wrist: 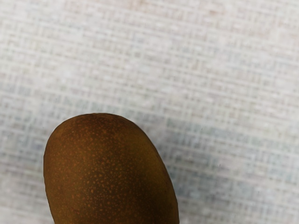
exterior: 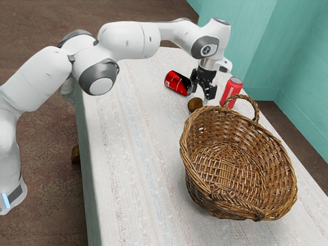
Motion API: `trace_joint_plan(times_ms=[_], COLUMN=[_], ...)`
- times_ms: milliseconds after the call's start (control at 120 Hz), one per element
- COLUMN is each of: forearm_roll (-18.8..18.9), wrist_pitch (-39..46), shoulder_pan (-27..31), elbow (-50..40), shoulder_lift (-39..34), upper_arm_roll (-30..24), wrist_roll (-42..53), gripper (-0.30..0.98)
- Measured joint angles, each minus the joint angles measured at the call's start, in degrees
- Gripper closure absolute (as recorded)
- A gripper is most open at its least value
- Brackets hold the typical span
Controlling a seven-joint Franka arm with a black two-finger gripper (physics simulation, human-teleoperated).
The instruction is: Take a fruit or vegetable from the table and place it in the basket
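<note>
Though illegible, can lettering (exterior: 230,96) near basket (exterior: 201,196)

One red can (exterior: 176,83) lies sideways, and another red can (exterior: 231,91) stands upright.

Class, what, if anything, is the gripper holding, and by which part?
Nothing is held: the gripper is open, its fingers apart, and the kiwi near it rests on the table.
</note>
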Motion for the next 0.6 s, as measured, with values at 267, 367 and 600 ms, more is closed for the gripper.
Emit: trace_joint_plan(times_ms=[267,367,600], forearm_roll=[-0.8,-1.3,-1.7], wrist_pitch=[0.2,0.3,0.6], shoulder_pan=[1.2,2.5,3.6], elbow=[0.1,0.1,0.4], shoulder_lift=[1.2,2.3,4.3], upper_arm_roll=[-0.5,-1.1,-2.6], wrist_roll=[0.1,0.1,0.1], gripper=[0.0,0.0,0.06])
